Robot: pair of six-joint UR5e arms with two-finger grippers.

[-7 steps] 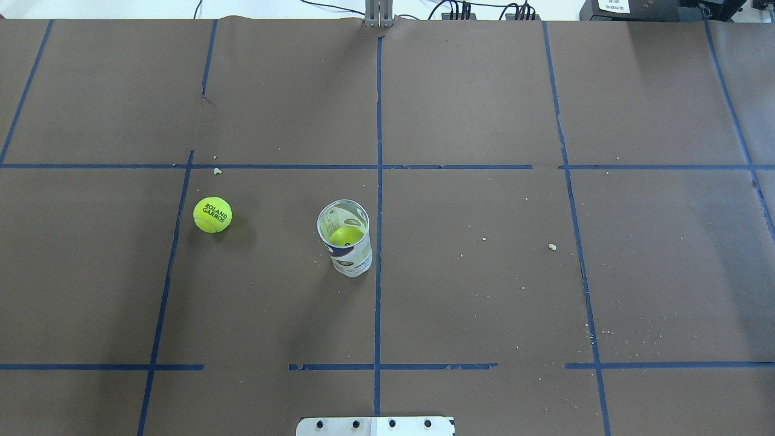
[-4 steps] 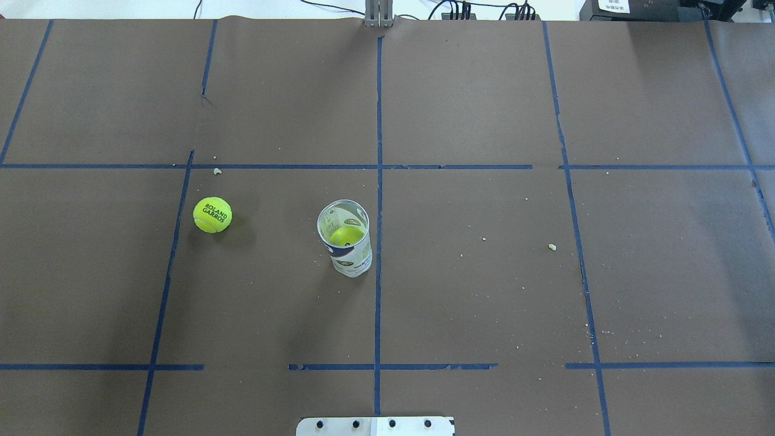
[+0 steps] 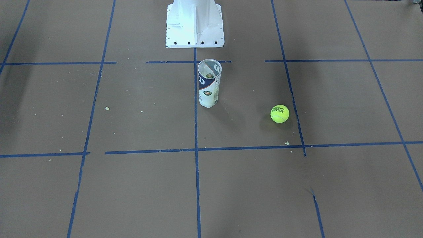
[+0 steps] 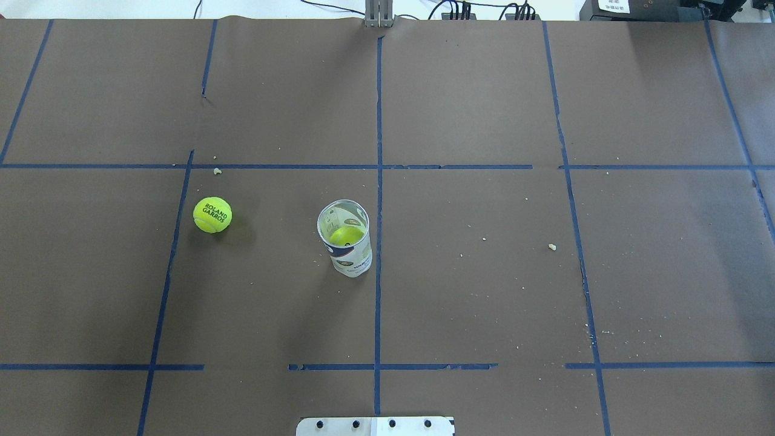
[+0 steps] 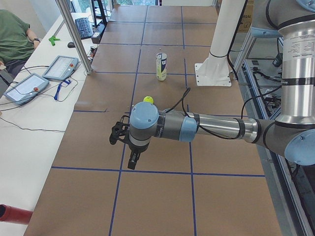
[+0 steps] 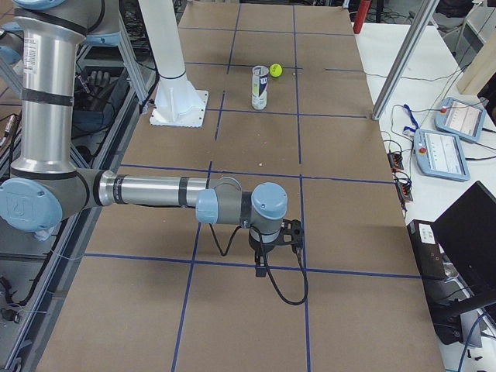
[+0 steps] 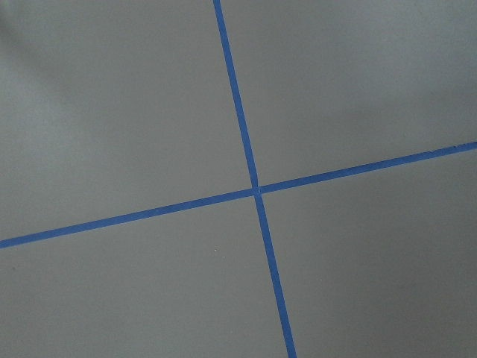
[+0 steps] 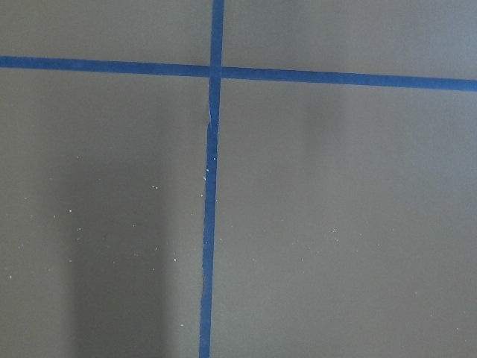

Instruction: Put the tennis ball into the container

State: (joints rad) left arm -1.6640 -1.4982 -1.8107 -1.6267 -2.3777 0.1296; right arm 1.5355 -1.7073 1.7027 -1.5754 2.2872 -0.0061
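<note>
Tennis ball point(image 4: 212, 214) located on table point(image 4: 484, 303), well apart from can point(image 4: 345, 239), on can's robot-left side; judged light, fuzzy, springy, roll-prone; to be gripped across widest middle, from above; left gripper point(image 5: 125, 145), right gripper point(image 6: 275, 244): finger spread cannot be told.
</note>
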